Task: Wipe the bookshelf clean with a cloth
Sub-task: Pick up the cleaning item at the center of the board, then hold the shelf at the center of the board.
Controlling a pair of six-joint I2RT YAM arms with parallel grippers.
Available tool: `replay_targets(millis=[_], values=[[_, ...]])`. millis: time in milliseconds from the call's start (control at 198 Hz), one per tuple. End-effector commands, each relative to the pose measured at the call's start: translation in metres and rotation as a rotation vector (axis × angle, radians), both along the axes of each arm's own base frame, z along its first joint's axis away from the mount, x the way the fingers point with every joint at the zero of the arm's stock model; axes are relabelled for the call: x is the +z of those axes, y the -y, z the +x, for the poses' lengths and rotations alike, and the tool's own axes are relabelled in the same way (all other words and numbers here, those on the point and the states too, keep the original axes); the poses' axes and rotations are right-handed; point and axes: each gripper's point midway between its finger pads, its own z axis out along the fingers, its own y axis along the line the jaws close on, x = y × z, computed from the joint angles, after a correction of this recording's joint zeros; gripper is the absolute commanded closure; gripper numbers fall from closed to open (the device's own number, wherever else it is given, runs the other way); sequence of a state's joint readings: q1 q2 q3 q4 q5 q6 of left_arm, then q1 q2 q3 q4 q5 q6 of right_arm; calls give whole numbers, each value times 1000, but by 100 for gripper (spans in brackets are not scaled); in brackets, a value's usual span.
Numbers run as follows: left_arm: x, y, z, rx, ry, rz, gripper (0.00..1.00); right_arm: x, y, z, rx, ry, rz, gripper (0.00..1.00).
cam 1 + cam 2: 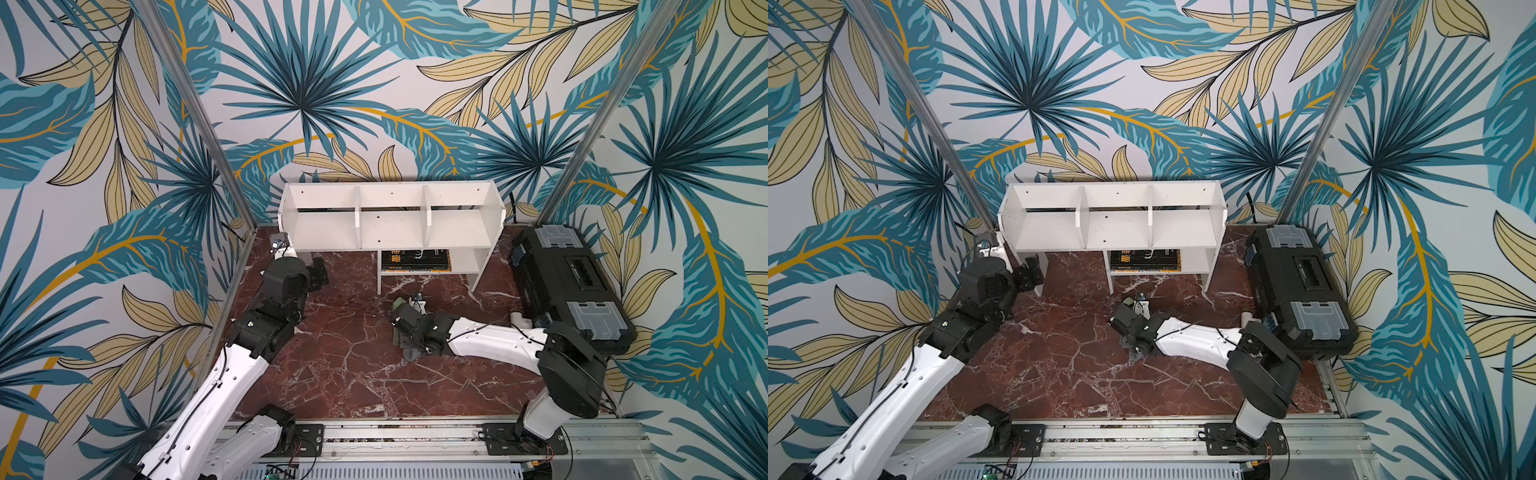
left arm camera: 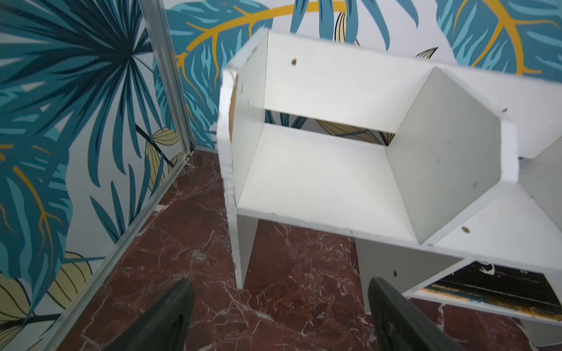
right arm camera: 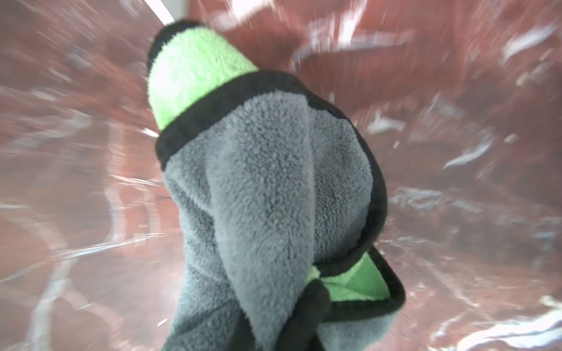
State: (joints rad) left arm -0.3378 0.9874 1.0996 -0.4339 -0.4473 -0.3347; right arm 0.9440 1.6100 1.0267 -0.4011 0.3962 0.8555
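At the left, the left pincer hangs with its jaws spread wide and empty, just beside the left end of the bookshelf.

The bookshelf stands at the back of the red marbled surface, against the wall. Its three upper compartments are bare in both top views. The lower cubby holds one flat black and orange thing, perhaps a book or a box.

In front of the cubby, well apart from the shelf, the right pincer is pressed together on the cloth. The cloth is bunched into a grey fleecy lump with a black hem and a green corner poking out. Whether it is clear of the surface I cannot tell.

It looks light, soft and floppy, with nothing to break. A pinch on a thick fold near the middle should leave a pad of cloth free to press on the boards. A grip on the hem alone would likely let it trail.

At the right lies a long black toolbox, lid shut, contents hidden.
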Motion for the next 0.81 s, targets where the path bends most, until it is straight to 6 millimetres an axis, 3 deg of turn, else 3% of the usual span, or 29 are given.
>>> replay_targets(millis=[0,96,277,549,650,801], values=[[39,-4,13,-34,39,5,5,24,-4,5,39,92,54,100],[57,-12,35,-19,44,19,2,32,-3,5,48,115,71,100],[70,-31,78,-11,61,8,0,43,-3,3,62,140,117,100],[70,-67,119,11,73,-16,0,53,-9,-3,94,164,199,100],[69,-61,127,-45,74,-27,0,54,-4,-4,90,178,197,100],[49,-52,140,-88,53,-66,0,56,-6,-2,99,185,191,100]])
